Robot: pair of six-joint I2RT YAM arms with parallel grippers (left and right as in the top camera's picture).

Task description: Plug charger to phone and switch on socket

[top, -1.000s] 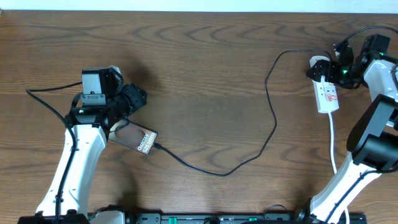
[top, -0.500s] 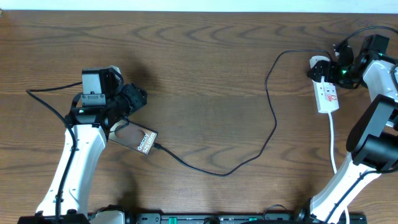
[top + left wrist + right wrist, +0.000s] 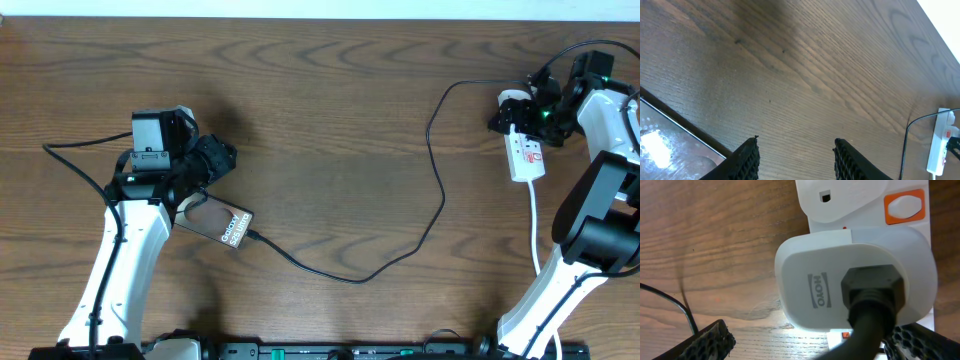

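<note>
Far right, socket (image 3: pixel 527 152): likely light, slippery; press orange switch (image 3: pixel 905 206).
Right gripper (image 3: pixel 815 340): wide, straddling plug (image 3: pixel 855 275).
Left gripper (image 3: pixel 796 157): part open, empty.

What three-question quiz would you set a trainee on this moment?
1. True or false: the charger reaches the phone's edge.
2. The right claw hangs over: A) the phone, B) the socket's plug end, C) the charger's middle.
3. Fill in: the socket's switch is coloured ___.
Key: 1 true; 2 B; 3 orange.
</note>
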